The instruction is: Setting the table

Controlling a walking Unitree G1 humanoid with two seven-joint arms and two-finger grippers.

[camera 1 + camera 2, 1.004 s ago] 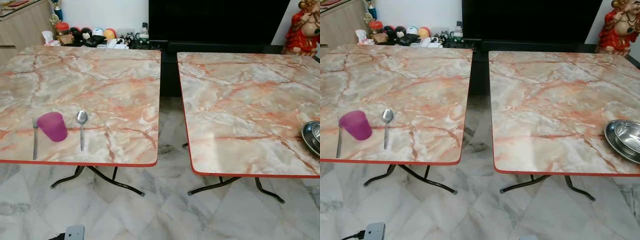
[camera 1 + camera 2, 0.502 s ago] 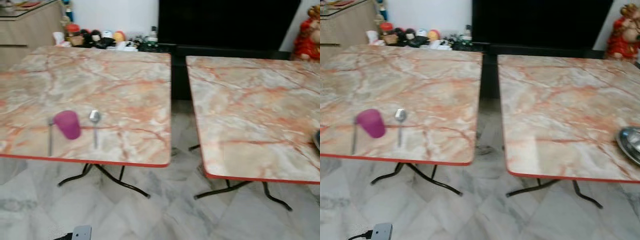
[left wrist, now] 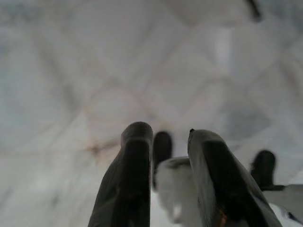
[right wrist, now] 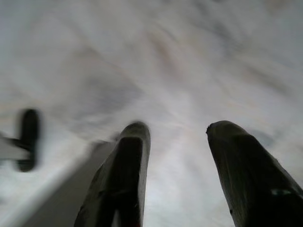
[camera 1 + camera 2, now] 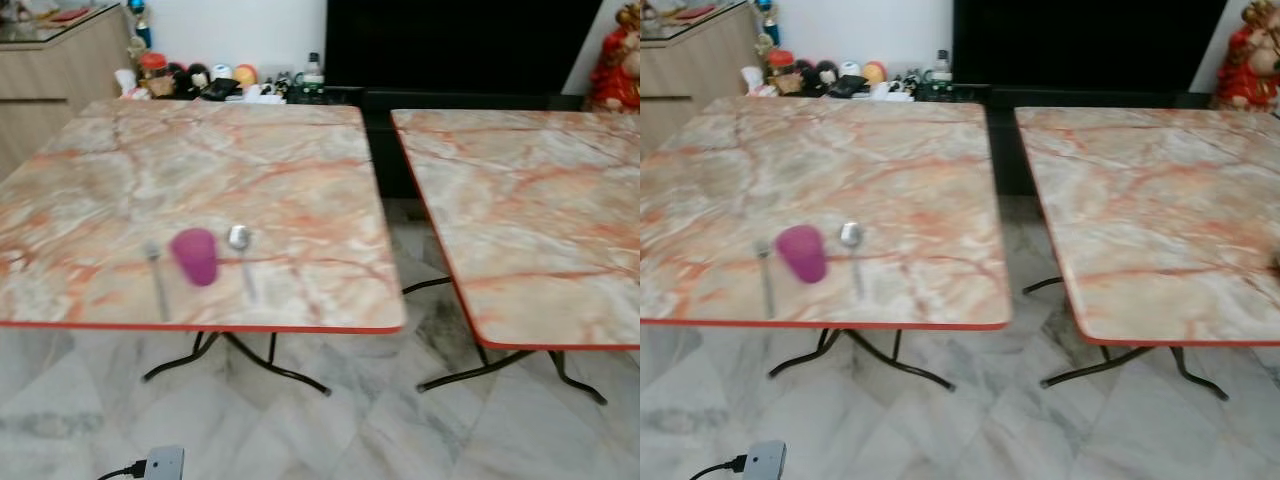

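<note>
Looking down from the head, the left eye view takes in two marble-patterned surfaces with red edges, set side by side with a gap of floor between them. On the left surface (image 5: 200,170), near its front edge, stands a purple cup (image 5: 195,256), upright. A fork (image 5: 157,279) lies just to the cup's left and a spoon (image 5: 242,254) just to its right, both with handles running toward the front edge; the cup sits between them, and blur hides whether it touches either. The right surface (image 5: 530,210) reaches past the frame's right side. Black folding legs (image 5: 240,358) stand under the left surface on a pale marble floor (image 5: 330,430). At the back, small jars and round objects crowd a low shelf (image 5: 215,85) beside a wooden cabinet (image 5: 55,75), with a large dark screen (image 5: 450,45) behind and a red figurine (image 5: 615,65) in the far right corner. A small grey box with a cable (image 5: 160,464), the left wrist camera, hangs over the floor at the bottom edge.

The right eye view repeats the same layout, softly blurred.

The left wrist view shows the left claw (image 3: 163,142) hanging over the floor, its fingers a little apart, pinching nothing.

The right wrist view shows the right claw (image 4: 177,135) over blurred floor, fingers spread wide and empty.
</note>
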